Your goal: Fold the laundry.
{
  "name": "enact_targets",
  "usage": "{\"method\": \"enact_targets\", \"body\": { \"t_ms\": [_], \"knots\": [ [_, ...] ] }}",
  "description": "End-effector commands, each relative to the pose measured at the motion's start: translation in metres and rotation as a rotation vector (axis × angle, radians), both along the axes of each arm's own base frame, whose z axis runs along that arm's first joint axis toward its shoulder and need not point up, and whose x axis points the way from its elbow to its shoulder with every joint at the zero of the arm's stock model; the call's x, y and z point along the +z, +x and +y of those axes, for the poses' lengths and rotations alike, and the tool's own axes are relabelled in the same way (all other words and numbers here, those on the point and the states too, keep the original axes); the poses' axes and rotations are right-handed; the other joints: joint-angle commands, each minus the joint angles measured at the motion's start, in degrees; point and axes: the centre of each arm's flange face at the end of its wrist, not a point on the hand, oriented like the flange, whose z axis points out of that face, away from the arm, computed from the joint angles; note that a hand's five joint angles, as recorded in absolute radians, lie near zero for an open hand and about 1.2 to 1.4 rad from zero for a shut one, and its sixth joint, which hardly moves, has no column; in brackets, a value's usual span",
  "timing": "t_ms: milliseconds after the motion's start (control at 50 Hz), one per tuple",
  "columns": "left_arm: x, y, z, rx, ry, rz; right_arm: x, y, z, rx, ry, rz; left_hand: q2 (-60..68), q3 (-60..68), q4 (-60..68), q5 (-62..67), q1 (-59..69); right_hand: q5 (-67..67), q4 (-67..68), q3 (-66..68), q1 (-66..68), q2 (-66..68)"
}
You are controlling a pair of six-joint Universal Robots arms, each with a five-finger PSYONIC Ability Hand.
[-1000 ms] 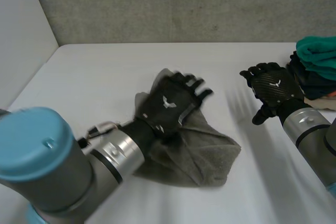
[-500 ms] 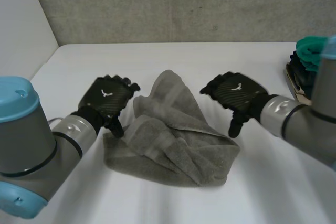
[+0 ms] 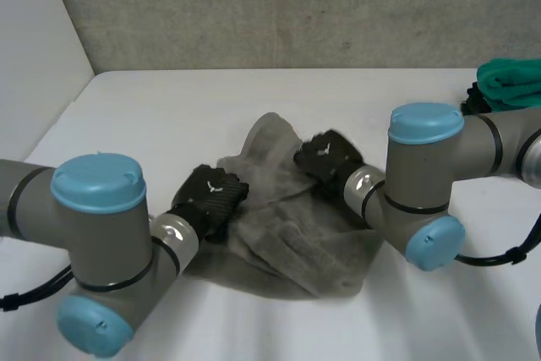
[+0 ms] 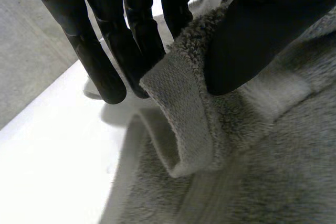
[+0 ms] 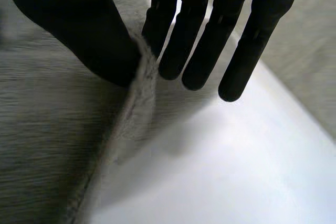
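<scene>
The left hand is pinching the left edge of the towel between its thumb and straight fingers. The right hand is pinching the right edge likewise.

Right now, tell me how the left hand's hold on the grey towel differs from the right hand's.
The black left hand grips the grey terry towel at its left edge; the black right hand grips its far right edge. The left hand's hem curls over in a loop; the right hand's runs straight. Both pinch the cloth against the thumb.
</scene>
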Motion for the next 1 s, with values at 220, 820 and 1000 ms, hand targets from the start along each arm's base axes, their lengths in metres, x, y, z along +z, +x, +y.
{"method": "enact_targets", "body": {
  "t_ms": [220, 820, 1000],
  "knots": [
    [0.112, 0.036, -0.014, 0.2, -0.319, 0.105, 0.088, -0.077, -0.003, -0.17, -0.189, 0.217, 11.8, 12.1, 11.7, 14.4, 14.5, 14.1, 12.8, 12.9, 15.5, 12.5],
    [0.264, 0.005, -0.134, 0.291, -1.199, 0.476, 0.227, -0.066, -0.075, -0.338, -0.698, -0.575, 11.8, 12.1, 11.7, 14.4, 14.5, 14.1, 12.8, 12.9, 15.5, 12.5],
    [0.186, 0.004, -0.134, 0.262, -0.983, 0.344, 0.184, -0.073, -0.061, -0.36, -0.52, -0.459, 11.8, 12.1, 11.7, 14.4, 14.5, 14.1, 12.8, 12.9, 15.5, 12.5]
  ]
}}
